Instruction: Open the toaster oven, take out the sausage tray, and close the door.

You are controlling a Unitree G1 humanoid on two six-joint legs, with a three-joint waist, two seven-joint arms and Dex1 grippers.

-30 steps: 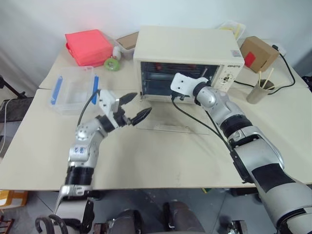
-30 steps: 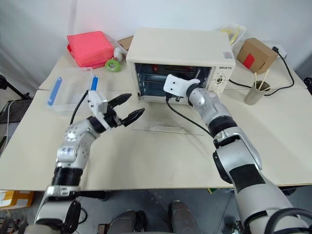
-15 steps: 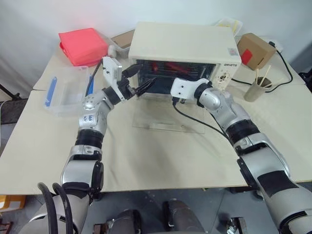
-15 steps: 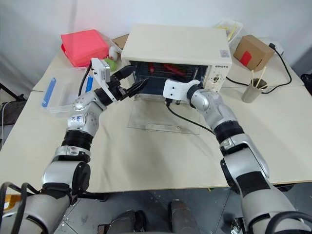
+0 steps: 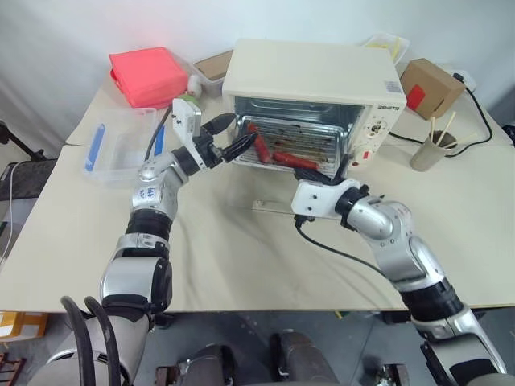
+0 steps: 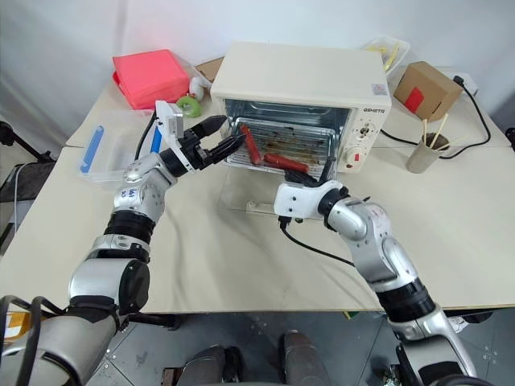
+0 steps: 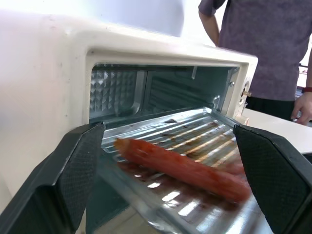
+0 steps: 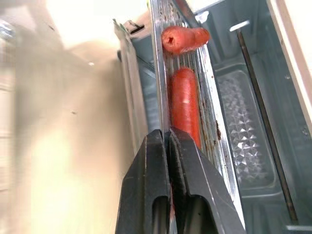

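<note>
The right claw (image 8: 168, 139) pinches the sausage tray's (image 5: 294, 149) front rim, half out of the toaster oven (image 5: 314, 80). The left claw (image 5: 232, 138) gapes beside it; best draw level, supporting the far side.

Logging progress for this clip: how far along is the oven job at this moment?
Done: the door lies folded down flat in front of the toaster oven. In hand: the right gripper is shut on the front rim of the sausage tray, which sticks partway out of the cavity with its sausages on it; the left gripper is open beside the tray's left end. Left: lifting the tray clear and closing the door.
</note>
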